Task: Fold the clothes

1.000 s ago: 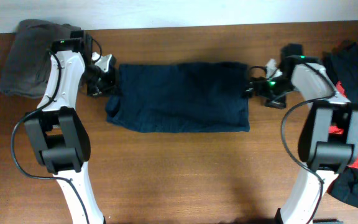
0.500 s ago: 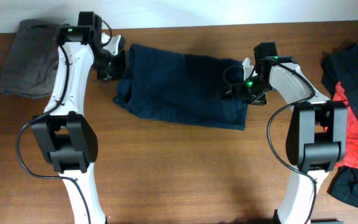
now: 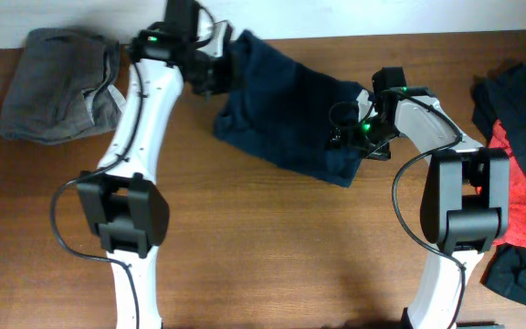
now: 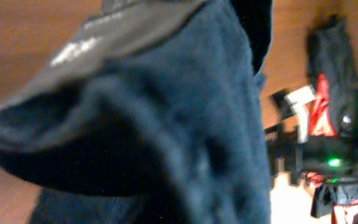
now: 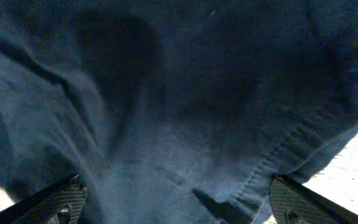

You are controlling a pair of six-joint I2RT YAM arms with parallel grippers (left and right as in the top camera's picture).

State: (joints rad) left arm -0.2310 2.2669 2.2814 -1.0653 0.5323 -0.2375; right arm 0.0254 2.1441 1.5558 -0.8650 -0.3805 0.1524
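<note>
The navy garment (image 3: 286, 110) lies crumpled and slantwise, its left end lifted well off the table (image 3: 272, 265) and the rest on it, spanning the gap between both grippers. The left gripper (image 3: 215, 71) is clamped on the garment's far end, and blurred fabric fills its wrist view. The right gripper (image 3: 347, 137) sits over the opposite end with its fingers (image 5: 58, 199) spread wide, gripping nothing, the fabric just beyond them. Outboard of the left gripper lies a grey garment (image 3: 48, 87). Outboard of the right gripper lies a red-and-black pile (image 3: 519, 192).

No words or numbers can be read anywhere. Pale marks on a grey strip (image 4: 82, 46) above the dark navy-blue soft cloth garment (image 4: 166, 143) are too blurry.
</note>
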